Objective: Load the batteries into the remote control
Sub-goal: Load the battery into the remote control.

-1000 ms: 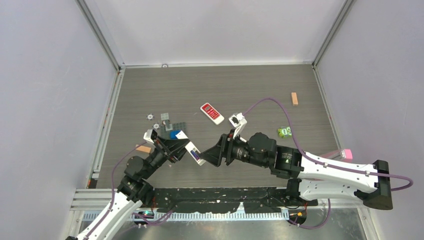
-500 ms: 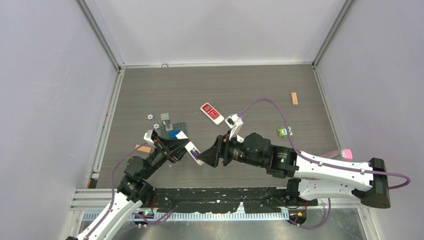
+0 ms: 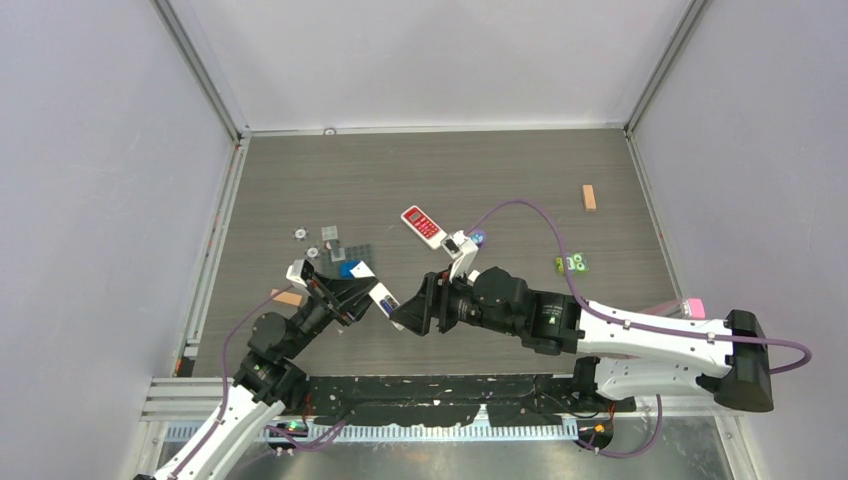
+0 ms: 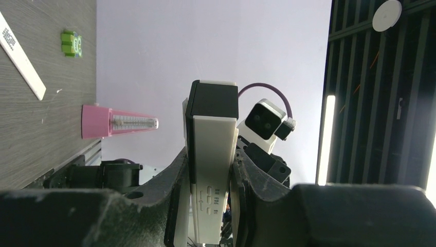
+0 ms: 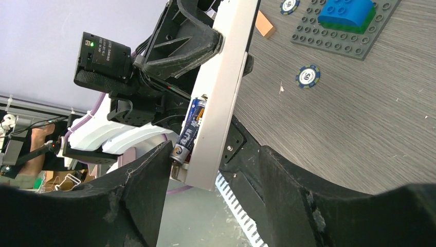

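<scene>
Leftward my right gripper (image 5: 213,153) had crept, its jaws apart astride the free end of the remote control (image 4: 213,149), which my left gripper (image 4: 208,172) clamped above the table's (image 3: 500,170) near edge, a blue battery (image 5: 188,129) seated inside.

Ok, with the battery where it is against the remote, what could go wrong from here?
The blue battery looks only partly seated along the remote control; a nudge from the open right gripper could pop it out. The remote is held in the air by the left gripper alone, so pushing may twist it.
</scene>
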Robot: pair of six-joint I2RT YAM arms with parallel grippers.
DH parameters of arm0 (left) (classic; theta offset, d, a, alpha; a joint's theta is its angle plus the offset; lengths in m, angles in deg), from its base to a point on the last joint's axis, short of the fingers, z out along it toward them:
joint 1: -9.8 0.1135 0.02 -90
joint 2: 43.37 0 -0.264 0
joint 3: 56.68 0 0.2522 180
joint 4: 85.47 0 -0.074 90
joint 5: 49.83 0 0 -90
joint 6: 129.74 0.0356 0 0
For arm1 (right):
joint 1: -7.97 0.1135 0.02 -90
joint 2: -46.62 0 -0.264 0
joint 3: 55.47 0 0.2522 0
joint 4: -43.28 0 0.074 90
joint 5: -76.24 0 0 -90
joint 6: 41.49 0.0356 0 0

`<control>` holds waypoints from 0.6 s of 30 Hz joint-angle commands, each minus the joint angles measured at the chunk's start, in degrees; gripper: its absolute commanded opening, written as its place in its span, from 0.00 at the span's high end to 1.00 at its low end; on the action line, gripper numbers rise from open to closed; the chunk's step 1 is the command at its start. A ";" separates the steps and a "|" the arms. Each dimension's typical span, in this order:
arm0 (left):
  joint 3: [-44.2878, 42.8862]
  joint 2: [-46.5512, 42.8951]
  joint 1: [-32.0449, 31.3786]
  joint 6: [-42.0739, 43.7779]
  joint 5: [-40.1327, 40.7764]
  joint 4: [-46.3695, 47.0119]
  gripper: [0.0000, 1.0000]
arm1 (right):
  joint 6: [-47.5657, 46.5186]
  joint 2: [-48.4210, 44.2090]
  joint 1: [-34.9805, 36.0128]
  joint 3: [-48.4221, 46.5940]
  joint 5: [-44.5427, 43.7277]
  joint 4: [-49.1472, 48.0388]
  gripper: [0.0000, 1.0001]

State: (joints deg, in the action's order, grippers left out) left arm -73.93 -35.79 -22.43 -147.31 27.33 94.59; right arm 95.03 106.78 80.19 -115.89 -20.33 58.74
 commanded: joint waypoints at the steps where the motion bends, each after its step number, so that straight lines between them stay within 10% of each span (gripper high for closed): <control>1: -3.37 -1.01 0.07 0.80 -0.09 2.26 0.92 | 1.18 0.89 0.28 -2.62 -2.04 -2.05 0.33; 18: -4.24 -0.68 0.07 3.81 -0.28 2.08 0.90 | 2.98 -4.12 0.03 -0.73 1.50 -5.68 0.18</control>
State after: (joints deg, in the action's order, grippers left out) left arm -75.79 -36.25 -22.43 -144.32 27.13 93.81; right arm 96.74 105.34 80.24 -116.59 -19.11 57.54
